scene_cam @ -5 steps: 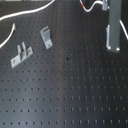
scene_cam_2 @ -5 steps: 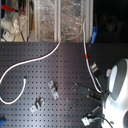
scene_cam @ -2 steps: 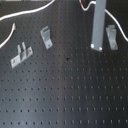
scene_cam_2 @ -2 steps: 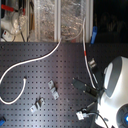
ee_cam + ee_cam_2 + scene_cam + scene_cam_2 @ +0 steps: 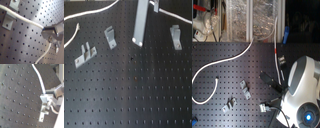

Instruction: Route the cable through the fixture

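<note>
Step in hand: approach. Cable [image 5: 26,22] is seen held in gripper, unrouted. Gripper [image 5: 137,41]: closed on cable. Next: cable to be routed through fixture.

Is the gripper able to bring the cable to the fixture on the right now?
Probably yes. In the first exterior view the board between the gripper and the fixture is bare; the cable already runs past it.
</note>
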Robot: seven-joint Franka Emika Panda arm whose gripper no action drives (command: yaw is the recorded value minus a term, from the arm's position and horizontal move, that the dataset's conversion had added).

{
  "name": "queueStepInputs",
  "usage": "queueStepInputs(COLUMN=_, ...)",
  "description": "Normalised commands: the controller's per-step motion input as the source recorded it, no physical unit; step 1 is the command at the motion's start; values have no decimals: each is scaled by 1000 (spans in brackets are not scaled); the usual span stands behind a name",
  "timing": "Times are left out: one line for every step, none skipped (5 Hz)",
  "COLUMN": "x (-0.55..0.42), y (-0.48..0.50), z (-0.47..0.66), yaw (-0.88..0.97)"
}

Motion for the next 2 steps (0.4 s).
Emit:
queueStepInputs(x=-12, y=118, z=20, yaw=557)
queueStepInputs(x=255, y=65, z=3, yaw=23)
